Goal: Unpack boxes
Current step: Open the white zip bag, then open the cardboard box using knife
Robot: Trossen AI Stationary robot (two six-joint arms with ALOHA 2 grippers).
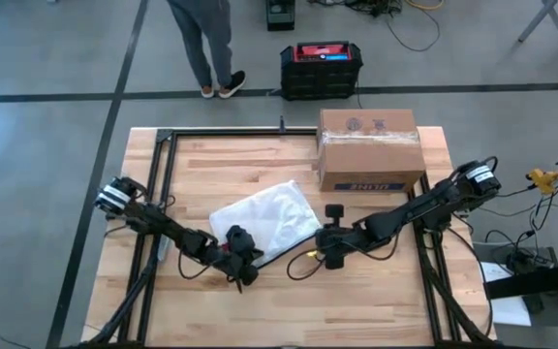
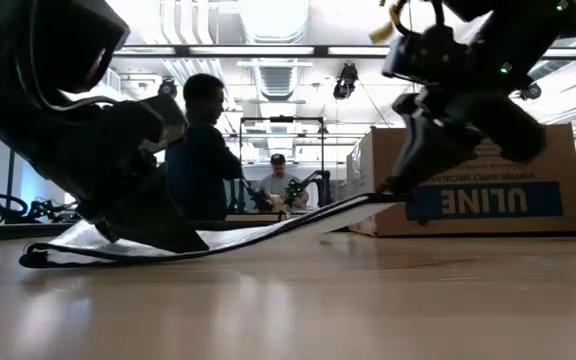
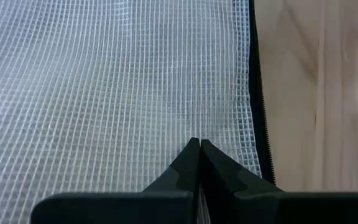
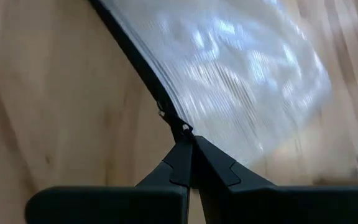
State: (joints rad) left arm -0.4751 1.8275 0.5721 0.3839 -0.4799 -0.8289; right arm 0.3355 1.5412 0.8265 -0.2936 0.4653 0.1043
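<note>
The brown cardboard box (image 1: 369,150) with a blue ULINE label (image 2: 483,200) stands upside down at the table's far right; no gripper touches it. A clear mesh bag (image 1: 264,221) with a black zipper edge lies at the table's middle. My left gripper (image 3: 199,144) is shut and rests on the bag's near part (image 1: 248,260). My right gripper (image 4: 190,140) is shut on the bag's right side (image 1: 318,238), in front of the box. My left gripper has its shut fingertips down on the bag's mesh face (image 3: 191,134), close to the black zipper edge (image 3: 260,143). It slants down from the table's left. That end of the bag lies flat on the table (image 2: 78,250). My right gripper pinches the bag's black zipper edge (image 4: 178,124) between its two fingers, at their free ends, beside the small zipper pull (image 4: 161,114). It slants down from the table's right. This side of the bag (image 2: 368,203) is lifted off the table and slopes down toward my left gripper.
A black frame rail (image 1: 163,174) runs along the table's left and far sides. A black-and-red case (image 1: 321,68) sits on the floor beyond the far edge, and a person (image 1: 211,48) stands beside it. Bare wood lies along the near edge (image 1: 356,310).
</note>
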